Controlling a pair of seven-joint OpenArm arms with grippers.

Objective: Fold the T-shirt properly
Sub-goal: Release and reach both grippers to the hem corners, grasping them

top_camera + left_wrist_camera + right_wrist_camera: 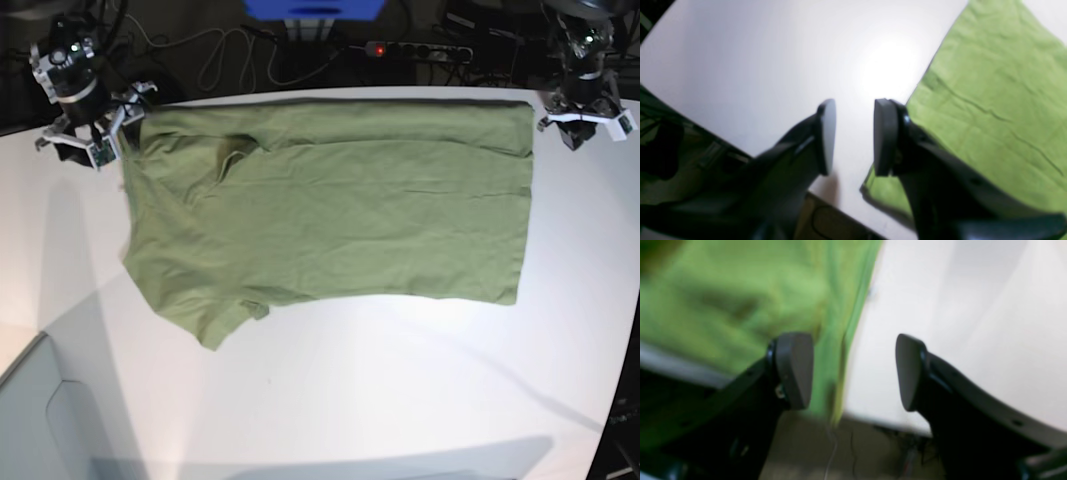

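Note:
The olive-green T-shirt [340, 215] lies spread flat on the white table [380, 380], its far edge doubled over along the table's back edge and one sleeve pointing to the near left. My left gripper [583, 125] hovers off the shirt's far right corner. In the left wrist view it [855, 136] is open over bare table, nothing between its fingers, the T-shirt [990, 100] just to its right. My right gripper [88, 140] hangs at the far left corner. It [853, 371] is open too, over the blurred edge of the T-shirt [740, 300].
A power strip [420, 50] with a red light, cables and a blue object [315, 10] lie beyond the table's back edge. Both wrist views show the table's edge close under the fingers, with the floor [806, 446] below.

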